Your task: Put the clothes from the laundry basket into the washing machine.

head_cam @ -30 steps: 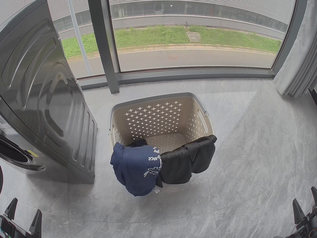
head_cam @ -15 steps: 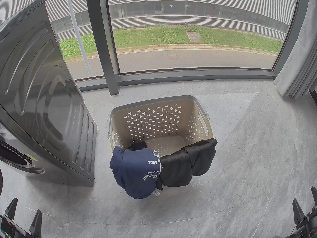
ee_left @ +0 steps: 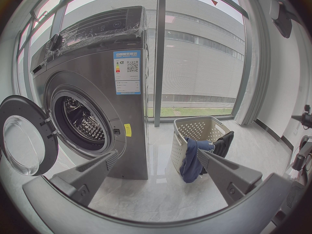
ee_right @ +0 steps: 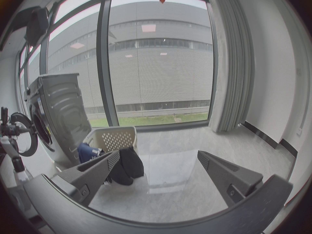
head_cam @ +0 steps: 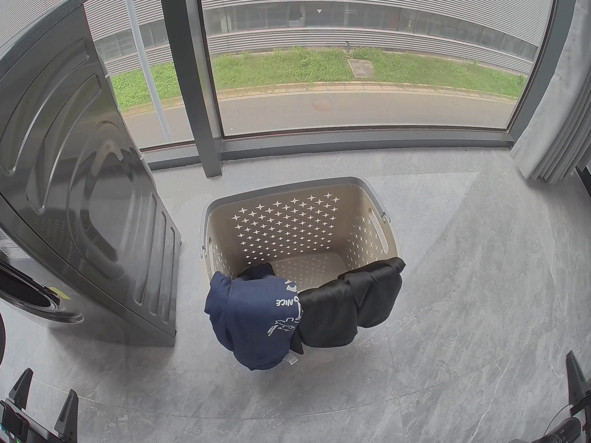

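Our left claw [head_cam: 48, 386] and right claw [ee_right: 157, 153] gape empty. Navy blue cotton T-shirt [head_cam: 252, 321], draped over beige plastic laundry basket [head_cam: 289, 184], lies ahead, nearer left.

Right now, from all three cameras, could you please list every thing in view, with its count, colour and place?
washing machine: one, grey, on the floor at the robot's left; its door is open.
laundry basket: one, beige with a grey rim, on the floor to the right of the machine.
navy garment: one, dark blue with white print, draped over the basket's near rim.
black garment: one, black, on the same rim, right of the navy one.
window: one, dark frame, behind the basket.
curtain: one, pale grey, far right.
floor: grey, marbled.
left fingers: two, dark grey, open, empty.
right fingers: two, dark grey, open, empty.
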You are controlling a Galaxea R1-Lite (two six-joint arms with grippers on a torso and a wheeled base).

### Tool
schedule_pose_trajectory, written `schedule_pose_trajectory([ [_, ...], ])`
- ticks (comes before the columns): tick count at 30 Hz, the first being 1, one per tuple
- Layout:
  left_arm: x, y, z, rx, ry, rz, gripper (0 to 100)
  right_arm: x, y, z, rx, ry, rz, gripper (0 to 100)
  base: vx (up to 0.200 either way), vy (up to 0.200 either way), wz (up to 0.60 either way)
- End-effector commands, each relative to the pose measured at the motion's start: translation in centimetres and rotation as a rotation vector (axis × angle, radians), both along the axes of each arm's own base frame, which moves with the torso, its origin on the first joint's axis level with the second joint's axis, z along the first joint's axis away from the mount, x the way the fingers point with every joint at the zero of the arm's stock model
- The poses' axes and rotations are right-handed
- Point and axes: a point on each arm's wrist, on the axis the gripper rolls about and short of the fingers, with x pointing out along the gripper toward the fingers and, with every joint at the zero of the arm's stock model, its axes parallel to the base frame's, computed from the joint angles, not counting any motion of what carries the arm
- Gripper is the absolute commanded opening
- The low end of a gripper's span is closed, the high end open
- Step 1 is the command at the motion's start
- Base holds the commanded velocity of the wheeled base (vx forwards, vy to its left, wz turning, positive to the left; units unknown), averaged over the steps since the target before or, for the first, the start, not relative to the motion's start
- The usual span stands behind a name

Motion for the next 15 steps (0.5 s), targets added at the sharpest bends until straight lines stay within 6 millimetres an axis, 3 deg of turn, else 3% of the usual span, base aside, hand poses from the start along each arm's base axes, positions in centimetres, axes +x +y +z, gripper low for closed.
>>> schedule_pose_trajectory([
  [1,0.0,0.0,-0.4,0.0,0.003,0.0,100,3.4,0.1,3.9,0.052,0.164,0.05,100,0.0,0.0,0.0],
  [4,0.0,0.0,-0.4,0.0,0.002,0.0,100,6.2,0.2,3.7,0.076,0.32,0.07,100,0.0,0.0,0.0],
  [9,0.0,0.0,-0.4,0.0,0.003,0.0,100,11.1,0.8,3.9,0.065,0.418,0.119,100,0.0,0.0,0.0],
  [15,0.0,0.0,-0.4,-0.001,0.003,0.0,100,15.0,2.5,2.8,0.047,0.526,0.217,100,0.0,0.0,0.0],
])
